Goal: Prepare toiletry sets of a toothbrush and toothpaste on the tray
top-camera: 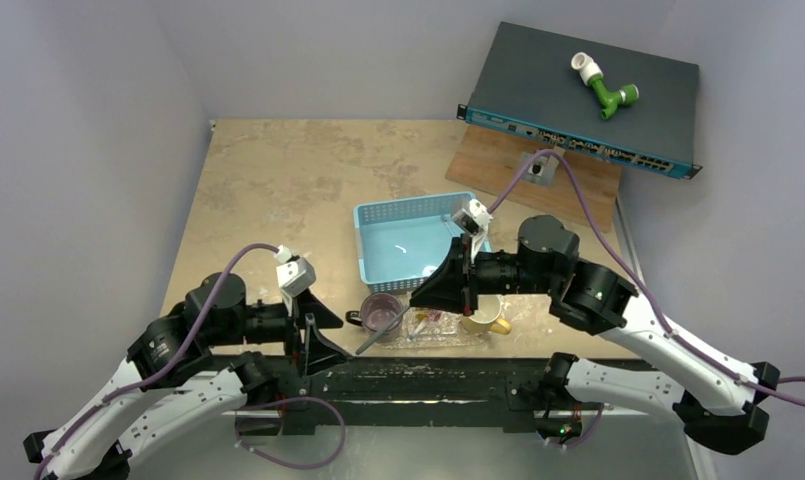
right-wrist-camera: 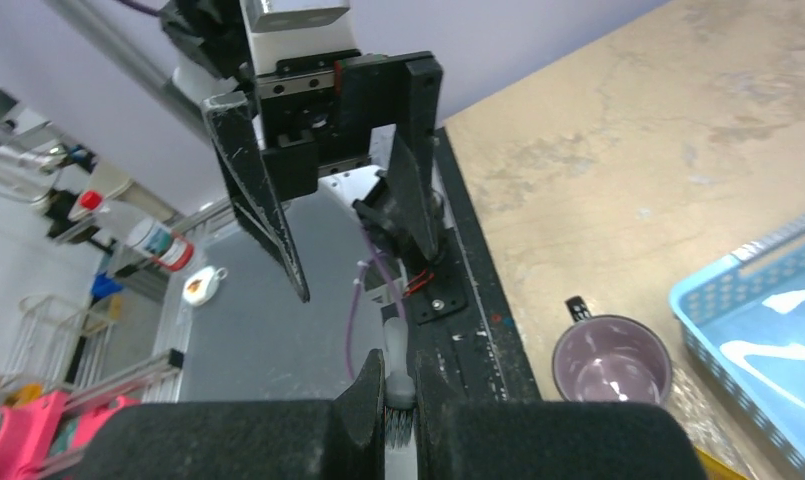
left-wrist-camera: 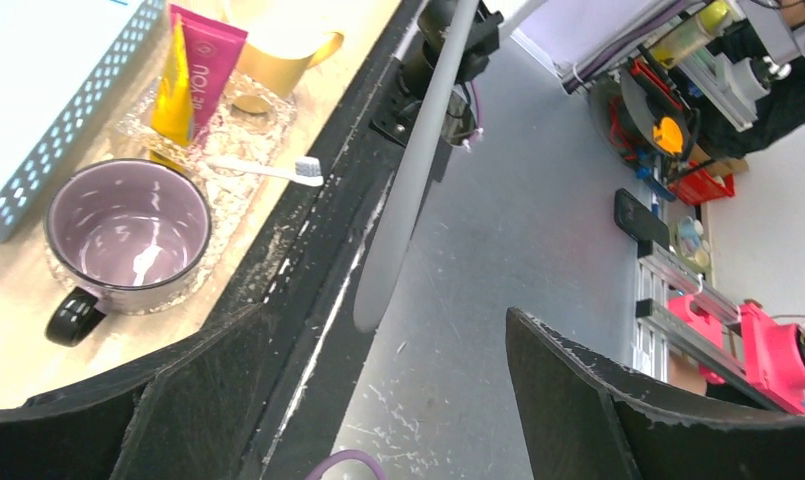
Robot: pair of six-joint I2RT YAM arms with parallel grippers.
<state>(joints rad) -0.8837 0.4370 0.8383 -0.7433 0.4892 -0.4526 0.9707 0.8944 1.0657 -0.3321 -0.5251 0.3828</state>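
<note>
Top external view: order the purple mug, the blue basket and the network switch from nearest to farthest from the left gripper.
1. Purple mug: just right of the left gripper, near edge.
2. Blue basket: mid-table, beyond the mug.
3. Network switch: far right corner, well past the basket.

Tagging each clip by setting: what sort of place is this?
Most likely a robotics lab cell, not a home: a network switch sits at the table's back corner, plain grey walls box it in, and the left wrist view shows cluttered equipment racks.
</note>
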